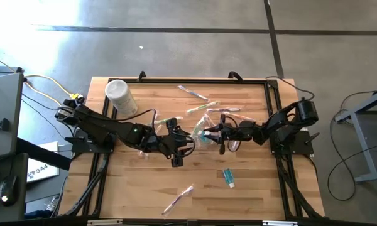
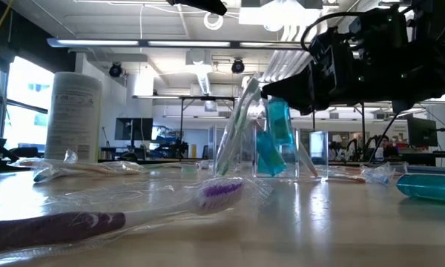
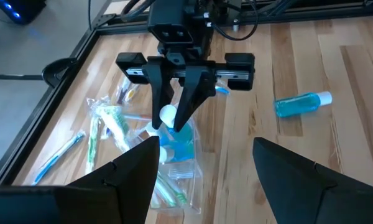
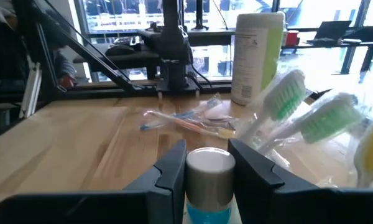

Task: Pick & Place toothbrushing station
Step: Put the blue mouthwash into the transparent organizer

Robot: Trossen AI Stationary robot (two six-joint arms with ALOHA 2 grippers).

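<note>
The toothbrushing station [image 3: 181,167], a small clear plastic holder [image 1: 202,139], stands mid-table with green-bristled toothbrushes [image 4: 311,115] in it. My right gripper [image 1: 210,133] reaches in level from the table's right, shut on a little blue bottle [image 2: 279,120] with a white cap, just over the holder [image 2: 300,154]. My left gripper [image 3: 205,142] hangs open above the table on the holder's left side [image 1: 178,152], pointing slantwise down at it, with nothing between its fingers. My right gripper pinches the blue bottle at its white cap [image 4: 208,163] between the two fingers [image 3: 163,93]. The fingers come in level from the table's right. The bottle hangs upright below them, its lower part [image 3: 181,142] inside the holder's clear walls; whether it rests there I cannot tell.
A tall white tub [image 1: 120,96] stands at the far left. Wrapped toothbrushes lie behind the holder [image 1: 204,108] and near the front edge [image 1: 178,199]. Another blue bottle [image 1: 229,177] lies on its side toward the near right. The wood in front of the left arm is bare but for a wrapped toothbrush near the front edge.
</note>
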